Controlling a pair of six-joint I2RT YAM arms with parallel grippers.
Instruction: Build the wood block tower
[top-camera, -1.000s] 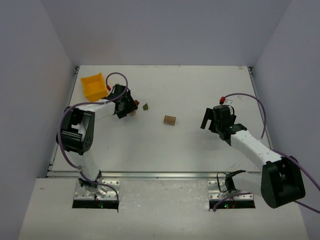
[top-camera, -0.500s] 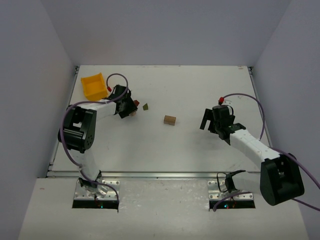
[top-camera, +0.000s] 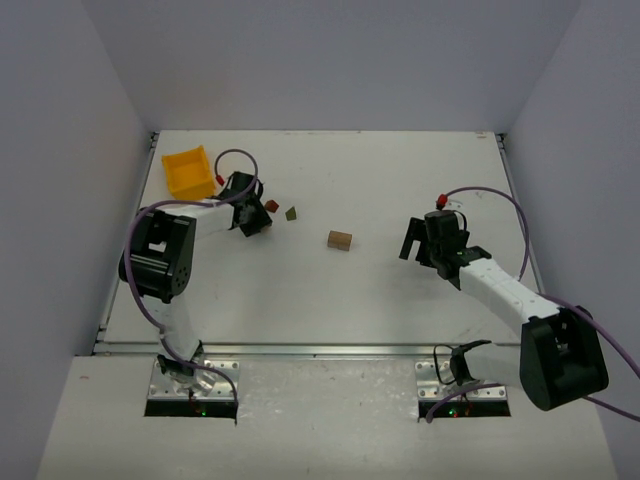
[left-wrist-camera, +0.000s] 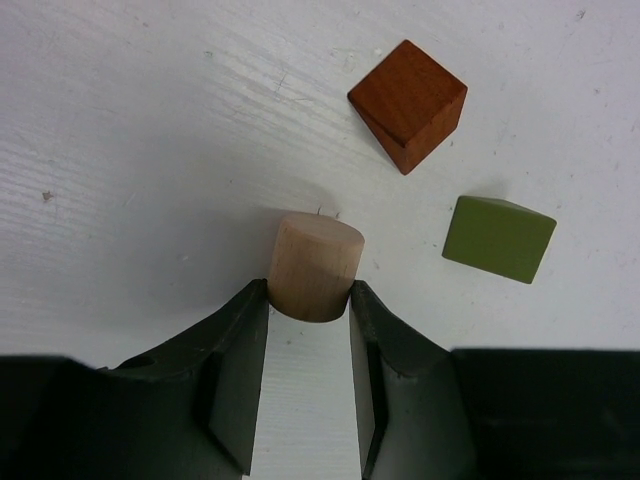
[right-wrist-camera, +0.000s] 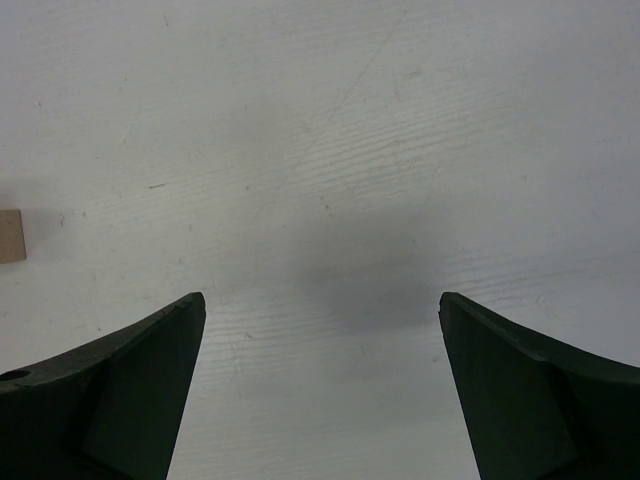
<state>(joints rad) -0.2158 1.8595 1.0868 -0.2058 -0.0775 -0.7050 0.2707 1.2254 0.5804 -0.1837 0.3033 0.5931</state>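
Entry: wood block tower, not yet stacked. We count four loose pieces.
- One tan cylinder (left-wrist-camera: 315, 265), clamped in the left hand (left-wrist-camera: 308, 300) at the far left of the worktop (top-camera: 400, 180), near the yellow bin (top-camera: 188, 172). Its axis appears upright, round face up.
- One red cube (left-wrist-camera: 408, 103) and one olive wedge (left-wrist-camera: 498, 238), just beyond it and apart from each other.
- One tan block (top-camera: 340, 240), mid-worktop.

The right hand (right-wrist-camera: 320, 305) is spread wide and holds nothing. We judge all pieces light, rigid and smooth, best gripped gently across opposite sides.
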